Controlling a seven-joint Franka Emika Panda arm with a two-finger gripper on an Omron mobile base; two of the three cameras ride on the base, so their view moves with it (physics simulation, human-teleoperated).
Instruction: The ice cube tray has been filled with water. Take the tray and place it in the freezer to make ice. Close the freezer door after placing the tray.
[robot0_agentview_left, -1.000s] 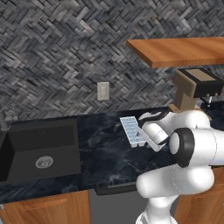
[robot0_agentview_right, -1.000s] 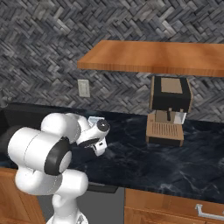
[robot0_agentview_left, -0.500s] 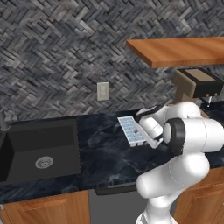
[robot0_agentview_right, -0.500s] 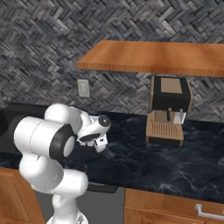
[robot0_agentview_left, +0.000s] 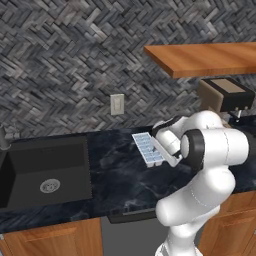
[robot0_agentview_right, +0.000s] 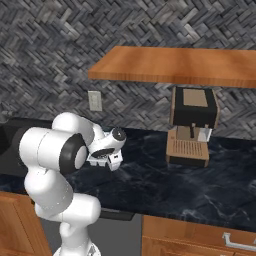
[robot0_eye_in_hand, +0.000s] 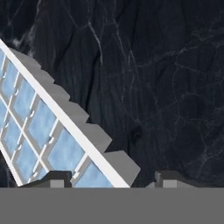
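The hand view alone shows the ice cube tray's (robot0_eye_in_hand: 52, 135) rim between the part-open jaws, grip unclear, the arm folded low over the counter (robot0_agentview_left: 115, 175).

Even, flat rendered lighting in all views, no glare, no blown highlights. Base views sharp edge to edge, no lens distortion. Soft shadow under the wooden shelf (robot0_agentview_right: 175, 65) on the herringbone wall (robot0_agentview_left: 65, 65); dark marble counter (robot0_agentview_left: 120, 170) reads dim, veins still visible. White arm (robot0_agentview_left: 210, 150) brightly lit with gentle shading. Hand view is close and slightly soft; ice cube tray (robot0_eye_in_hand: 39, 127) edges look blocky, small dark shadow patch on the counter beside it.
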